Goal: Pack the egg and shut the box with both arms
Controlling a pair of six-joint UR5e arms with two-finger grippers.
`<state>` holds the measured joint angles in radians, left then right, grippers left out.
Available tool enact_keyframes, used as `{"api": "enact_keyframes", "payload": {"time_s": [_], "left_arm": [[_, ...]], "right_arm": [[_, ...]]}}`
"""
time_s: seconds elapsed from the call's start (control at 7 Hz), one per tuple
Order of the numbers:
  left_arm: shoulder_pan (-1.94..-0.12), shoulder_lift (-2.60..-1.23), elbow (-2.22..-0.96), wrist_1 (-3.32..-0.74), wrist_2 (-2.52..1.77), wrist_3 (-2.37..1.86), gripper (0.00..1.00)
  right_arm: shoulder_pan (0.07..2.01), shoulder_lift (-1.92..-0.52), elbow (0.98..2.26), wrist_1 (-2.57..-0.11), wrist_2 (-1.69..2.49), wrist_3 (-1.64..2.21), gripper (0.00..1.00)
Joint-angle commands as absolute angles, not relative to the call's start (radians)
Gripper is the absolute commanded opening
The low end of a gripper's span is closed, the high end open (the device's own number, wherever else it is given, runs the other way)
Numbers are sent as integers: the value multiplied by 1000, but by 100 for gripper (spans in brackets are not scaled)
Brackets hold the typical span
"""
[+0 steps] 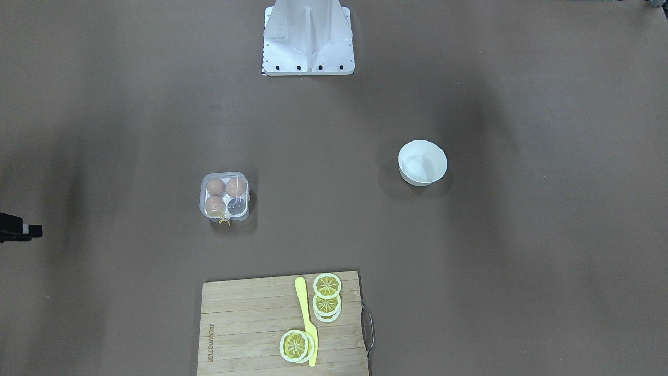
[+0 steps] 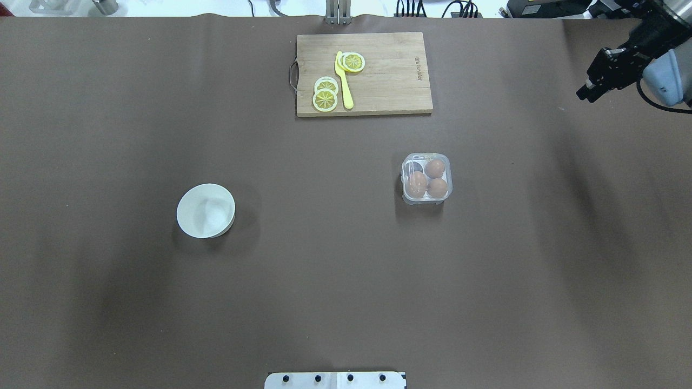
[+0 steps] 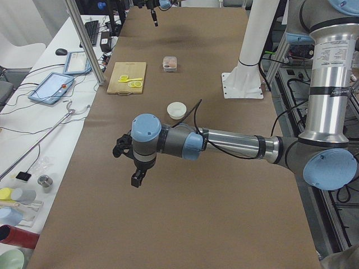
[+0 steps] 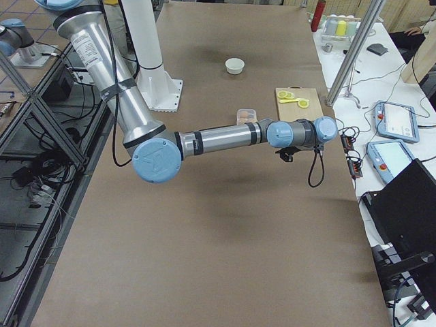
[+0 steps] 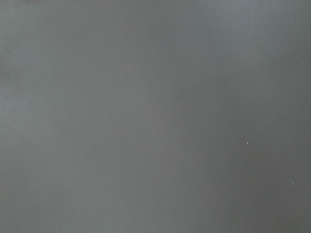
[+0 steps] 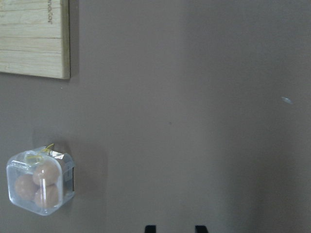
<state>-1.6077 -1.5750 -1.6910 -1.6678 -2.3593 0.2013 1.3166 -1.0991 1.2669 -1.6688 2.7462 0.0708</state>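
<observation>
Box (image 2: 427, 178), a small clear plastic four-cell egg carton, stands right of centre on the brown tabletop (image 2: 324, 281), with three light-brown eggs (image 2: 435, 168) inside and the lid apparently down. To its left is the white round bowl (image 2: 206, 210); the left tool (image 3: 137, 178) hangs well beyond that, open and empty. To its right, the right tool (image 2: 585, 93) has its tips apart and is empty. Right arm judged nearer; the box lies toward the robot's left of it.

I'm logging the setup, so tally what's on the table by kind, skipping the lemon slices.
Eggs: 3
Egg box: 1
White bowl: 1
Cutting board: 1
Yellow knife: 1
Total: 7
</observation>
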Motion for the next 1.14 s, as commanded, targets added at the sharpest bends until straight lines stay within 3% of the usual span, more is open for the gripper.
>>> {"api": "enact_keyframes", "payload": {"time_s": [0.0,1.0], "left_arm": [[-1608,-1575,-1686,-1669,-2359,204,97],[-1609,-1577,-1641,-1667,-2361,202,97]], "right_arm": [[1367,-1127,1276,-1669,2628,71,99],[1581,-1271,1279,-1675,2384,-186,100]]}}
